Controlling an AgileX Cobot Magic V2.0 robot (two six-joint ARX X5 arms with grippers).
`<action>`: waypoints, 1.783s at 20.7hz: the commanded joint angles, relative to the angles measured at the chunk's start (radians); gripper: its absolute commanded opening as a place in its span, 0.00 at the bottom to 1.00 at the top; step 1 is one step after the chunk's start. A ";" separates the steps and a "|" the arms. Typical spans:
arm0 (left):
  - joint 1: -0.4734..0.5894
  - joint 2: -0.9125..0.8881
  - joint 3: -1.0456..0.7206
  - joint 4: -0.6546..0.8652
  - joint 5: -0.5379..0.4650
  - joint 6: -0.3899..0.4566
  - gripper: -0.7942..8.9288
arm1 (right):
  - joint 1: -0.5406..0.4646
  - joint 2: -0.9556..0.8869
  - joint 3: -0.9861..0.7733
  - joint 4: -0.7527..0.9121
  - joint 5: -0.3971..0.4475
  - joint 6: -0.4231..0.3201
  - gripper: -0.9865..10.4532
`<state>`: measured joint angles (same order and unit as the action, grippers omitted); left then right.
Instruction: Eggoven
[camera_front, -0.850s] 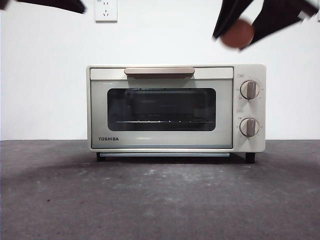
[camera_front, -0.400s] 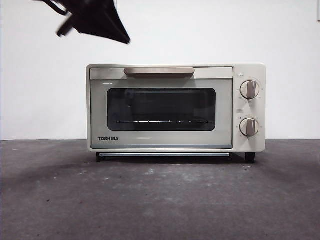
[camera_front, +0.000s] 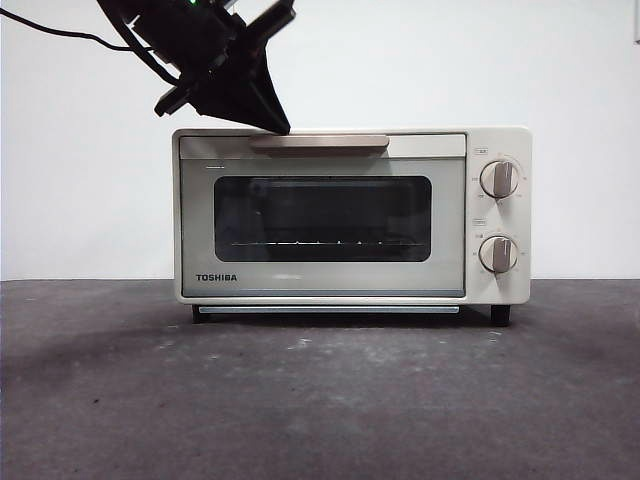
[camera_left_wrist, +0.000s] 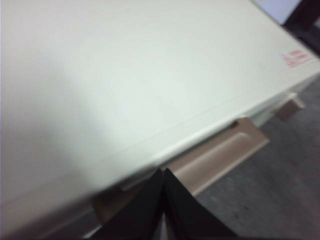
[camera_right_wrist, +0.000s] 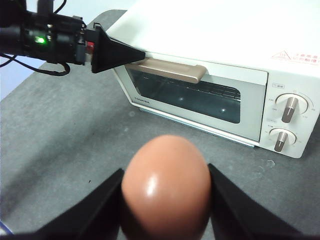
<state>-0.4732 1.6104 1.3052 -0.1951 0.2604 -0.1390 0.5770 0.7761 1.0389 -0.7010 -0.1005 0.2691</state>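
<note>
The cream Toshiba toaster oven stands on the dark table with its glass door shut. My left gripper is shut and empty; its tip sits at the left end of the tan handle on top of the door. The left wrist view shows its own tips together just above the handle. My right gripper is shut on the reddish-brown egg and holds it high in front of the oven, out of the front view. The right wrist view also shows the left gripper at the handle.
Two dials sit on the oven's right side. The dark grey table spreads in front of the oven. A white wall stands behind.
The right gripper with the egg has risen out of the front view. The left gripper has come down from the top left to the left end of the oven's handle.
</note>
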 joint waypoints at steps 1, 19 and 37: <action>-0.013 0.030 0.024 0.019 -0.031 0.037 0.09 | 0.010 -0.002 0.016 -0.005 0.005 -0.010 0.09; -0.082 0.051 0.024 -0.107 -0.032 0.077 0.09 | 0.010 -0.002 0.016 -0.037 0.005 -0.024 0.09; -0.271 0.051 0.024 -0.444 -0.019 0.067 0.09 | 0.010 0.001 0.016 -0.035 0.005 -0.027 0.09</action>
<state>-0.7368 1.6428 1.3190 -0.6453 0.2413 -0.0769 0.5770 0.7700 1.0389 -0.7479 -0.1005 0.2581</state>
